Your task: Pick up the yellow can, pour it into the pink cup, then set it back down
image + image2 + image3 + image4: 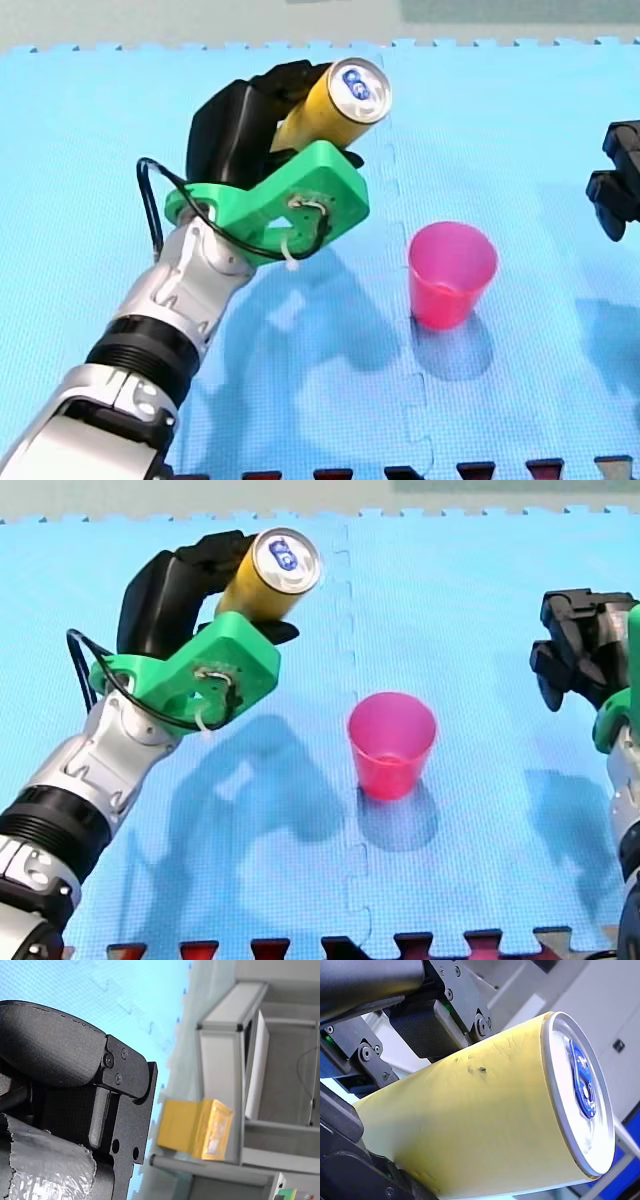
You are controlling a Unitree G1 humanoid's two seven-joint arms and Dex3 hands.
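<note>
Left hand [235, 125], clamped round the tilted yellow metal can [320, 112], should centre its mouth above the pink plastic cup [452, 275]; right hand [575, 645] hangs far right.

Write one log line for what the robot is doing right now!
left hand: grips yellow can, raised, tilted | pink cup: upright on mat, apart from can | right hand: holds nothing, at mat's right side
</note>
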